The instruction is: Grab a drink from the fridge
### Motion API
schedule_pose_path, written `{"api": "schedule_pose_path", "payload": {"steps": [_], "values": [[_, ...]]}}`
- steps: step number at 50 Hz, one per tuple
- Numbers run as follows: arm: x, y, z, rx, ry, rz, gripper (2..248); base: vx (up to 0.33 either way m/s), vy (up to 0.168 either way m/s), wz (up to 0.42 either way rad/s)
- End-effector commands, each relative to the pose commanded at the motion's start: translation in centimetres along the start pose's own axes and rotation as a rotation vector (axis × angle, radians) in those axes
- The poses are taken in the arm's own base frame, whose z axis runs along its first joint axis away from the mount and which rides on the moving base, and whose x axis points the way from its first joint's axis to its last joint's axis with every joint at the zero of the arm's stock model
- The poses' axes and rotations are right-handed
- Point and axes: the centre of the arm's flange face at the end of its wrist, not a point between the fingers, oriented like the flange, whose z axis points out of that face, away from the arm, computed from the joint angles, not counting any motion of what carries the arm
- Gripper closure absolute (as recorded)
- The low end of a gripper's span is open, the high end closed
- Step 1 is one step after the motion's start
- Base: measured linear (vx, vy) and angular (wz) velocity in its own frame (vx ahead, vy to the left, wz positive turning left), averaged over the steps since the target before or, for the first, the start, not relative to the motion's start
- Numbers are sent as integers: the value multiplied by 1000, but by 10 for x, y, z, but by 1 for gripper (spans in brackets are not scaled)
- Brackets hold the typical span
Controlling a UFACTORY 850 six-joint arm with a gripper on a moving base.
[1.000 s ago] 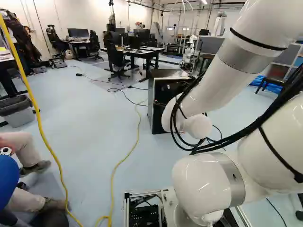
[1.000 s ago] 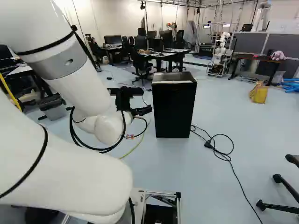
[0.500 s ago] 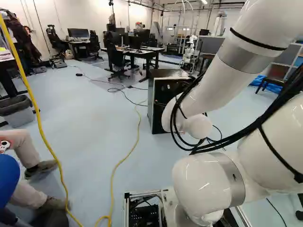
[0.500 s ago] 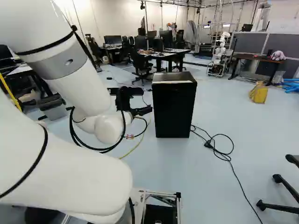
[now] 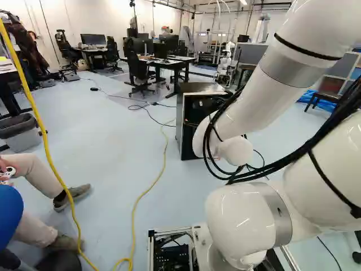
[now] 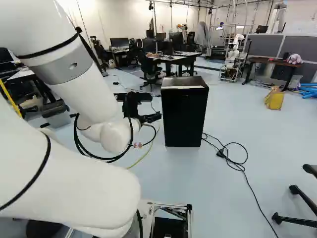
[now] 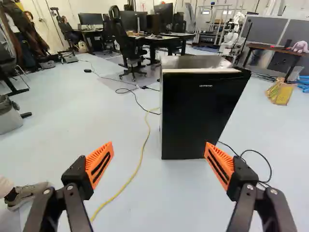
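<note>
The claw (image 6: 156,107) is released: its two fingers stand wide apart, with nothing between the orange pads (image 7: 99,164). The fridge (image 6: 184,116) is positioned ahead of the claw and apart from it, upright on the floor (image 6: 223,188). In the wrist view it is off-centre, mostly ahead of the right finger. Its black door (image 7: 200,116) is closed and hides the interior; whether a drink is inside cannot be determined.

The arm (image 5: 254,107) holds the same position relative to its lowest joint as in both earlier frames. The base and the fridge also show no displacement.

One change is registered: at the left of the left base view, a person's leg (image 5: 42,175) is extended farther forward, and its shoe (image 5: 79,191) is now farther out over the floor.

A yellow cable (image 5: 135,214) runs along the floor and passes beside the fridge. On the opposite side lies a looped black cord (image 6: 242,168). Beyond the fridge are an office chair (image 5: 138,70) and a desk (image 6: 171,58); farther right in the right base view are a white robot (image 6: 233,59) and a yellow bag (image 6: 275,100).
</note>
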Motion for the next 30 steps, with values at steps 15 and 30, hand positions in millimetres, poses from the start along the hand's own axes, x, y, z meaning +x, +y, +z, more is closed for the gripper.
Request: {"api": "schedule_pose_path", "payload": {"steps": [15, 30], "values": [[0, 0, 0, 0, 0, 0, 3, 0, 0, 0], [0, 0, 0, 0, 0, 0, 3, 23, -1, -2]]}}
